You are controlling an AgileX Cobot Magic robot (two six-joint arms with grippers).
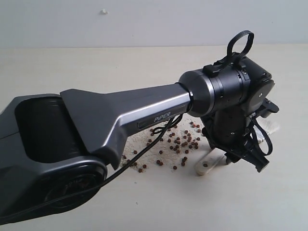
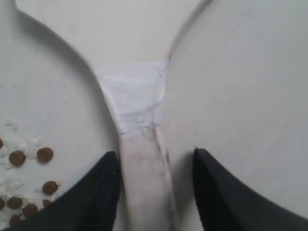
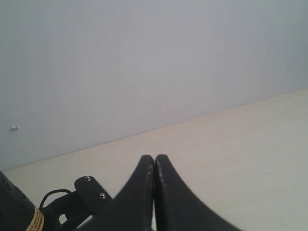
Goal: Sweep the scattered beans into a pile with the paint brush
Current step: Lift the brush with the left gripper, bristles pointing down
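Note:
The paint brush lies flat on the table, its cream handle (image 2: 144, 183) running between the fingers of my left gripper (image 2: 154, 153). White tape (image 2: 137, 96) wraps the handle where it widens. The jaws stand open astride the handle, one finger close against it, the other a clear gap away. In the exterior view my left gripper (image 1: 240, 156) hangs low over the brush, whose handle end with its hole (image 1: 204, 166) sticks out beside it. The reddish-brown beans (image 1: 179, 141) lie scattered over pale crumbs to the left of the brush; a few beans (image 2: 29, 156) also appear in the left wrist view. My right gripper (image 3: 154, 158) is shut on nothing.
My left arm (image 1: 134, 115) stretches across the pale table (image 1: 96, 67) from the lower left and hides part of the bean patch. A plain wall (image 1: 154, 19) rises behind the table's far edge.

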